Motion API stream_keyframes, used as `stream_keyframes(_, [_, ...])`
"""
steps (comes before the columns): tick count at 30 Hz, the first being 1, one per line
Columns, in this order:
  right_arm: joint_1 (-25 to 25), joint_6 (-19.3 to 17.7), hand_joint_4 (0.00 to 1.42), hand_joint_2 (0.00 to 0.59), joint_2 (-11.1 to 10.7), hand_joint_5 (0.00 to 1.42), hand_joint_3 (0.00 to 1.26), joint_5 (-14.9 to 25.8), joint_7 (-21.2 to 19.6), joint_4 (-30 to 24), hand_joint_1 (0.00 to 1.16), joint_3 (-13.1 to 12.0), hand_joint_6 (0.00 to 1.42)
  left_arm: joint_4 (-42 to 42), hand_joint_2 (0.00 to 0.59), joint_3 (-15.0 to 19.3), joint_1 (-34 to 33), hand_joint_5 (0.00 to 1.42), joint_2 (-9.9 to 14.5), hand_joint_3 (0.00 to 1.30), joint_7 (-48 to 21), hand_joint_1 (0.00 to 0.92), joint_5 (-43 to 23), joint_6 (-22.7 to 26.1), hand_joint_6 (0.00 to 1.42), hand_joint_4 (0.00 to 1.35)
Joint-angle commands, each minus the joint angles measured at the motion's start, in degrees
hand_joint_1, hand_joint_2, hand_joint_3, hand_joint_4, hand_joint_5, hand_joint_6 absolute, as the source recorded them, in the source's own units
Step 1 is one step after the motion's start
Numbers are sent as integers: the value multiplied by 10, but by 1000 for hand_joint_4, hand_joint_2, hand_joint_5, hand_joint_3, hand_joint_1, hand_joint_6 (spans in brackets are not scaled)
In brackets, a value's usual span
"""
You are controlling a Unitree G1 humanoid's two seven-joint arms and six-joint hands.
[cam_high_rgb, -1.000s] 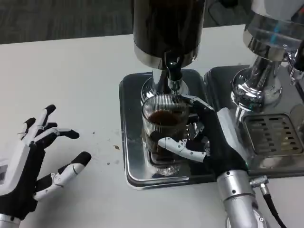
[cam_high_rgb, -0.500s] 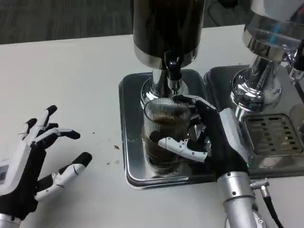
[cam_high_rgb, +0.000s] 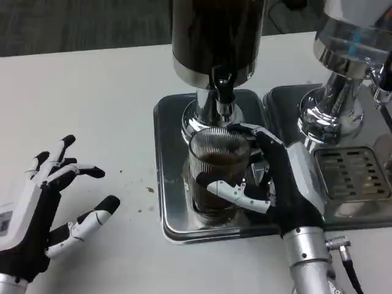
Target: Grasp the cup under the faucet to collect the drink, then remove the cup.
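While the left hand waits nearest the camera with its fingers spread wide and nothing in them, hovering over the white table well to the left of the work, the right hand is wrapped around the ribbed glass cup, the thumb crossing the cup's near face and the other fingers curling round its right and far side. The cup sits inside that grasp, over the steel drip tray, partly filled with dark drink. Compared with a second ago, the cup and the hand have shifted slightly to the right and the hand has turned a little, and the cup still appears to stand at about the same height, so the grip seems not to have lifted it yet. Just beyond the fingertips, the faucet hangs right over the cup's far rim, below the dark dispenser; I cannot tell whether any drink is running. To the far right of the hand stands a second chrome dispenser above its own grated tray. My reading is that collecting is near its end and the withdrawal is beginning; the rim is close under the spout, so the cup probably needs to come toward the robot rather than straight up.
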Motion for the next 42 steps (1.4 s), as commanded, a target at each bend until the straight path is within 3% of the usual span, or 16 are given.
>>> stream_keyframes(1, [-2,-31,593,148,-2,918,473,-8,-24,-10,951,-4,1339,5,171,-1,-5,212,5,478,-8,106,-6,-9,38,40])
stream_keyframes(19, [17,-52,601,139,-9,918,487,-24,-53,-26,954,-13,1349,16,170,-6,-18,212,7,464,-17,106,-2,-18,38,30])
stream_keyframes(22, [22,-53,601,139,-10,918,489,-29,-56,-30,954,-13,1349,17,125,-12,-24,157,13,192,-34,9,1,-9,16,1])
stream_keyframes(27, [29,-59,608,138,-12,918,498,-34,-59,-37,954,-15,1349,22,93,-13,-29,47,17,7,-60,0,-2,-1,0,0])
stream_keyframes(42, [51,-65,618,139,-23,918,502,-35,-59,-71,958,-21,1359,-12,90,-15,-11,0,42,0,-127,0,0,31,0,0])
